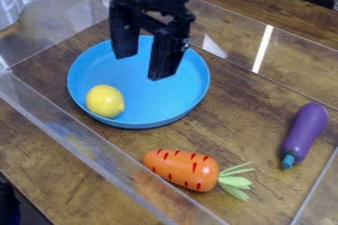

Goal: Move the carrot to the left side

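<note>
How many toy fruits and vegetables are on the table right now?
3. The lemon lies in the blue bowl, the carrot on the wood near the front, the eggplant at the right. None looks hidden.

Single view only. Scene is seen from above and in front at a steep downward angle, fairly close; wooden table (79,185) fills the frame, arm's upper part is cropped at top edge.
</note>
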Motion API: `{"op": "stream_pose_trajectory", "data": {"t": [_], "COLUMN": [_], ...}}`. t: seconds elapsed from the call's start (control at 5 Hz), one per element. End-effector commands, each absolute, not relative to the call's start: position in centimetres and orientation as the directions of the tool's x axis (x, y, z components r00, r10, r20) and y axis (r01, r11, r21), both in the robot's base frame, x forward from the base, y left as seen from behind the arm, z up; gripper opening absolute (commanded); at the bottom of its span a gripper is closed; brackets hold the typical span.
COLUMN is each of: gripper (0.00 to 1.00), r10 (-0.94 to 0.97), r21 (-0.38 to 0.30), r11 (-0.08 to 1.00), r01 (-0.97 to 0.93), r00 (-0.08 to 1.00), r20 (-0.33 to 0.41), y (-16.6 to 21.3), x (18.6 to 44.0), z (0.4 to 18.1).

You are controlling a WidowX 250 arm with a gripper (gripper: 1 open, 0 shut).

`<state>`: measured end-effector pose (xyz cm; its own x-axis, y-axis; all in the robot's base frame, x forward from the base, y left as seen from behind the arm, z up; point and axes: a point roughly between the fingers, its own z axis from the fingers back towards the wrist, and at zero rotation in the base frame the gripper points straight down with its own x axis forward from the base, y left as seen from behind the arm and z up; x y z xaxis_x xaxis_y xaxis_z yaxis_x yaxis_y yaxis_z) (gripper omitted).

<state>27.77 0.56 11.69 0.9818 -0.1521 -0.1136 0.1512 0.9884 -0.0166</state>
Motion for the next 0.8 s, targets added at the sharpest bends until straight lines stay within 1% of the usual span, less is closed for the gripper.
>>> {"op": "stream_pose_trajectory", "data": {"t": [0.0, 0.2, 0.4, 0.6], "gripper": [0.00, 1.00, 1.00, 1.00], "r10": [-0.254, -0.347, -0.420, -0.503], "r21": [-0.009, 0.010, 0.032, 0.055], "r11": [0.967, 0.937, 0.905, 0.859], "r01": [0.254, 0.348, 0.423, 0.508], "r00": [0.964, 0.935, 0.904, 0.860], "r20": [-0.072, -0.069, -0.084, -0.089], "y": [0.5, -0.3, -1.4, -2.1], "x": [28.1, 27.7, 27.4, 27.3], "z": [10.4, 7.5, 4.4, 2.6]}}
